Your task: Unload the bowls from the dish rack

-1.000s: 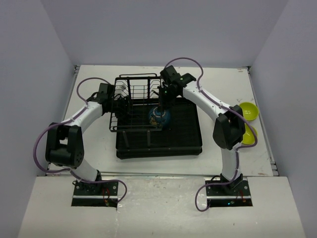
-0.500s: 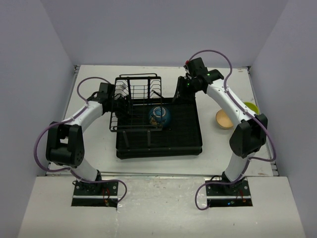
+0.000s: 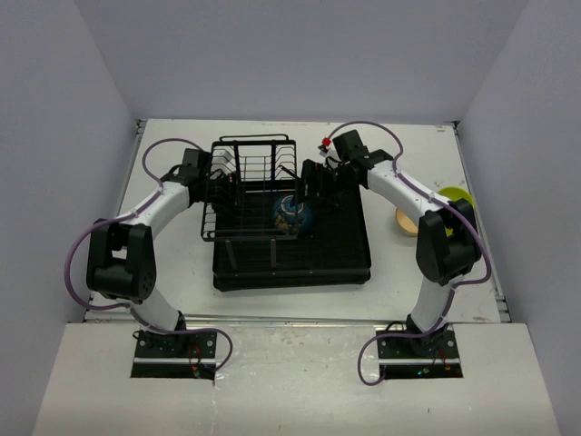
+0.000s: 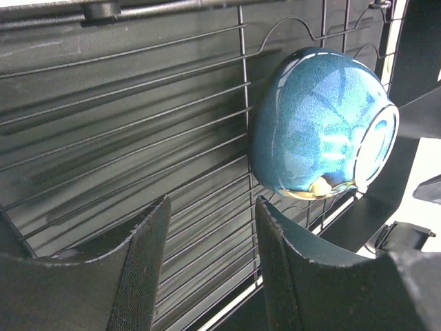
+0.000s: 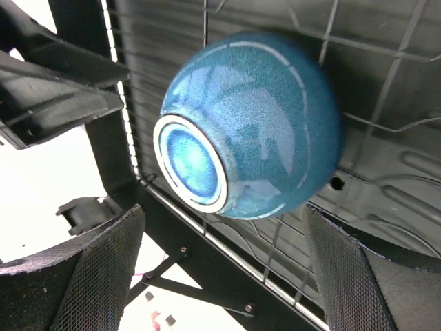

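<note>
- Blue bowl (image 3: 292, 213): is being kept tilted on its edge by the wires, at the centre of the overhead frame; its foot ring is being shown to the right wrist camera.
- Dish rack (image 3: 250, 163): is being seen as black wire slots at upper centre, joined to a wide black tray (image 3: 336, 259) spreading toward lower right.
- Right gripper (image 5: 220, 276): is being held just short of the bowl with fingers (image 5: 103, 269) spread wide and released; nothing is being grasped.
- Left gripper (image 4: 210, 265): is being held among the rack wires, left of the bowl, fingers (image 4: 148, 269) partly parted and grasping nothing.
- Tan bowl (image 3: 406, 221): is being seen on the table (image 3: 182, 272), right of the tray.
- Lime-green bowl (image 3: 458, 195): is being partly hidden by the right arm, far right.
</note>
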`<state>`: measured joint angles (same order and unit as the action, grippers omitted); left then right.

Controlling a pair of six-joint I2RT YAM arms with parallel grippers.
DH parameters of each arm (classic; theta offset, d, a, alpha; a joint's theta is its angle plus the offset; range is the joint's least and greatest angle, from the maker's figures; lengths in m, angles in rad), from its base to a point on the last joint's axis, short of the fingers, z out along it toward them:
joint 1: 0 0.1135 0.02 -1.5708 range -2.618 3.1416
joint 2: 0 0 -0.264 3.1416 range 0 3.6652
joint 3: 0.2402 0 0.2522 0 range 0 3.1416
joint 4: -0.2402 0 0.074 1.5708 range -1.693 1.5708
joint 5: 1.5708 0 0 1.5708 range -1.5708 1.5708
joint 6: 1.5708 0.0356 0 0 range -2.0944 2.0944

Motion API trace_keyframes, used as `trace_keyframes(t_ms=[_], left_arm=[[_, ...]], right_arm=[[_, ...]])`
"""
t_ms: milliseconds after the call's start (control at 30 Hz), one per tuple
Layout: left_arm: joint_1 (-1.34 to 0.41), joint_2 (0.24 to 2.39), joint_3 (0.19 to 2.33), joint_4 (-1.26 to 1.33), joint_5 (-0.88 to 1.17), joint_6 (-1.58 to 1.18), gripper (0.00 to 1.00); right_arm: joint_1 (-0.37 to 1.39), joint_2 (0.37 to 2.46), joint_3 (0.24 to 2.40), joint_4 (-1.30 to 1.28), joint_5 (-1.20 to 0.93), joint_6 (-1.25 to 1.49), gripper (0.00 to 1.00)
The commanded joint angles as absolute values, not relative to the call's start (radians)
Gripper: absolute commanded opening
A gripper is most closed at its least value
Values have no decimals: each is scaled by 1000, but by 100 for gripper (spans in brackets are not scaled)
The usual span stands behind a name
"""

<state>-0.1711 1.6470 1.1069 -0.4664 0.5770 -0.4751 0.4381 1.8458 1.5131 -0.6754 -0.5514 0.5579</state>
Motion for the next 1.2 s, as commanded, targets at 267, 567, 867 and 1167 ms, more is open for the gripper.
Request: trace_keyframes(t_ms=[267, 567, 867, 1167], left_arm=[[-199, 1724, 1114, -595, 583, -449, 54], [-199, 1724, 1108, -600, 581, -448, 54], [-199, 1726, 1114, -614, 574, -440, 54], [-201, 1736, 1114, -617, 574, -431, 54]], right_arm=[[425, 1790, 1319, -381, -697, 669, 99], [423, 1818, 1285, -321, -686, 680, 99], [419, 1847, 1285, -295, -669, 704, 99], [425, 1943, 1365, -273, -732, 729, 99]])
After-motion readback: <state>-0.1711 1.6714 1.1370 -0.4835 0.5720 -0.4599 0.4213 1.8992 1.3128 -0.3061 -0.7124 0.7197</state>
